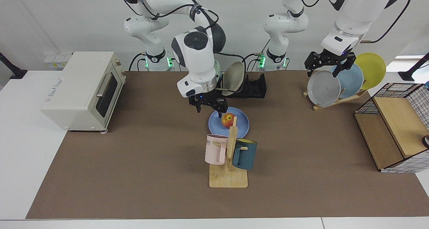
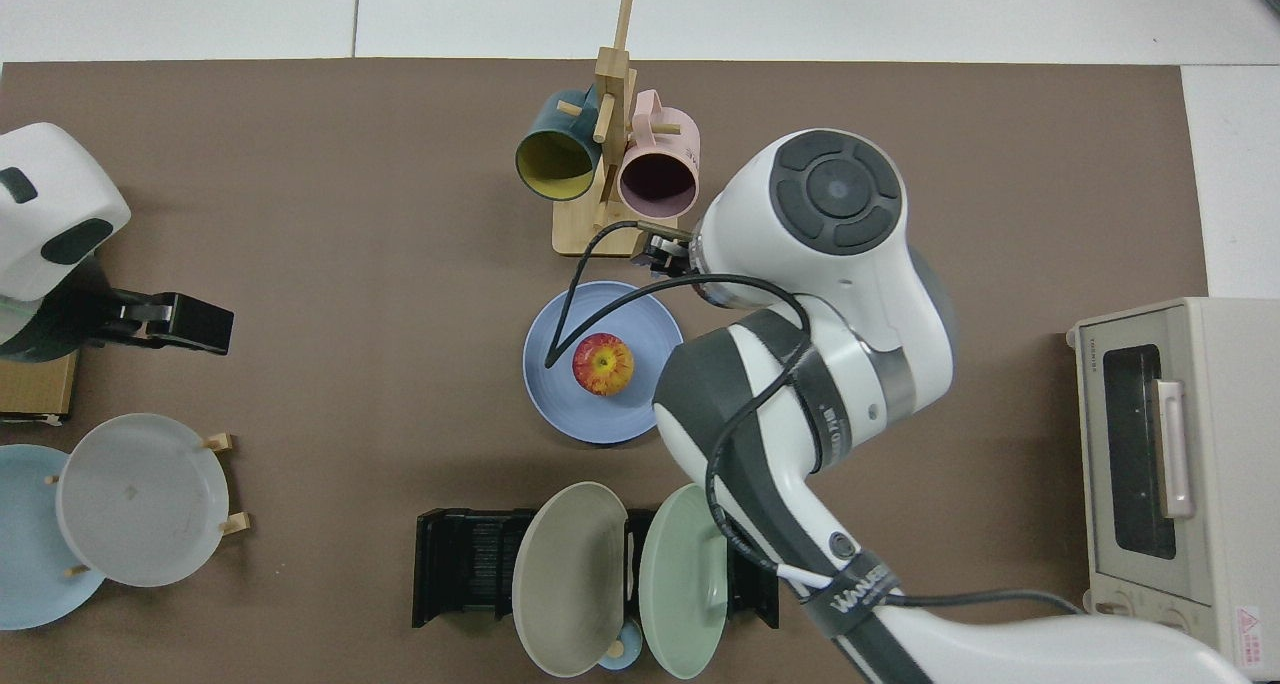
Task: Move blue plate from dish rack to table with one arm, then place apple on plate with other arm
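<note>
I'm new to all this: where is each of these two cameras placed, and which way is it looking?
Facing view: sits across the table, looking at both arms' bases; the right gripper hangs open beside the blue plate, the left gripper open at the wooden plate rack.
Top view: sits overhead, looking straight down; the right arm's wrist hides its gripper, the left gripper shows at the picture's left edge.
Shared: the apple on the blue plate, the dish rack, the mug stand, the toaster oven.

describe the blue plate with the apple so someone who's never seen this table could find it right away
Start at the wooden mug stand mid-table; between it and the black dish rack the blue plate lies flat on the mat. Unlike the plates propped in racks, it carries a red-yellow apple.
</note>
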